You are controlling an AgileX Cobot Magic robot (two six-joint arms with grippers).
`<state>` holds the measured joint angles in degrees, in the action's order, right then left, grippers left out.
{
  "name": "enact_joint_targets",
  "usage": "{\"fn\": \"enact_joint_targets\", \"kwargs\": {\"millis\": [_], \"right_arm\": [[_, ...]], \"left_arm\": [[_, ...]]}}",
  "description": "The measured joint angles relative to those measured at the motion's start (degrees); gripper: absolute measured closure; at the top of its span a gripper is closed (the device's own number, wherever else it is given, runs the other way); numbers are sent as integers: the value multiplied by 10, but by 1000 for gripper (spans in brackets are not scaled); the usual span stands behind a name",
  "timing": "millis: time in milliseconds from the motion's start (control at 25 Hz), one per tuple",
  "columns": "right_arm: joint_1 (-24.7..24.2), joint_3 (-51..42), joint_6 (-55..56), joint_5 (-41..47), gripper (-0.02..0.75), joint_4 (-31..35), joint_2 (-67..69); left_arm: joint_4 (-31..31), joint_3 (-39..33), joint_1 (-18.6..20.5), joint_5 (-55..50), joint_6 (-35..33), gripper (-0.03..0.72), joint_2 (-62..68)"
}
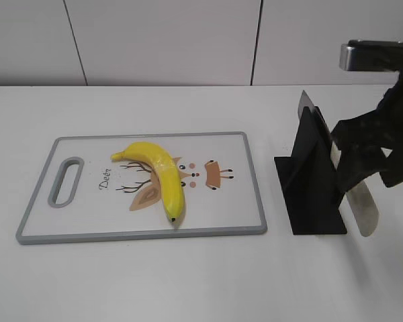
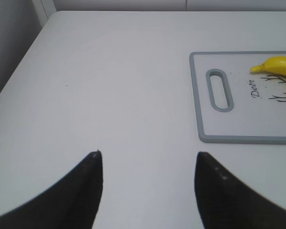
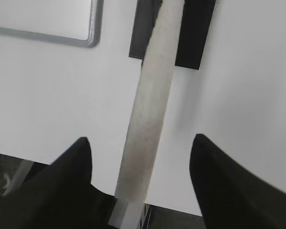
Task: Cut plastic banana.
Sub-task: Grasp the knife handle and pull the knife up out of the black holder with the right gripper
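Two end effectors: left end effector (image 2: 148,191) and right end effector (image 3: 140,191), both mine.
Progress: the plastic banana (image 1: 158,174) is whole, no cut visible. Knife not yet in hand; I judge the pick-up of the tool under way, the cut itself entirely left.
Banana location: lying flat on the cutting board (image 1: 248,181), roughly mid-board, stem toward the far-left corner of the counter (image 1: 188,282), dark tip toward the near edge. Board sits left of centre on the counter, handle slot toward the left edge.
Right end effector state: a knife (image 1: 363,208) runs between my fingers in the right wrist view, blade pointing away from the wrist. In the exterior view the knife's handle shows below my end effector, slanted down toward the near edge. The fingers look spread past the handle's width; the jaws have not yet closed on the handle.
Right arm pose: raised near the right edge of the counter, just beside the black knife stand (image 1: 312,181), well apart from the banana.
Left end effector state: wide, nothing between the fingers.
Left arm pose: hovering over bare counter toward the left edge, board's handle end ahead and to the right.
Remaining, my judgement: grip the knife, carry blade over to the board, line it across the banana, press down.
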<state>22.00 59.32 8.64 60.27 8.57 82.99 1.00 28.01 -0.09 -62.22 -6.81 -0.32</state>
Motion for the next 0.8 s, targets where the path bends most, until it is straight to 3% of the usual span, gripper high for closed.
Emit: {"fn": "enact_joint_targets", "kwargs": {"millis": [360,480,640,800], "right_arm": [[0,2,57,-1,255,1,95],[0,2,66,-1,325,6,104],[0,2,71,0,574,14,104],[0,2,73,-1,570,21,104]], "left_arm": [[0,0,0,0,0,117,0],[0,0,0,0,0,117,0],[0,0,0,0,0,117,0],[0,0,0,0,-1,117,0]]}}
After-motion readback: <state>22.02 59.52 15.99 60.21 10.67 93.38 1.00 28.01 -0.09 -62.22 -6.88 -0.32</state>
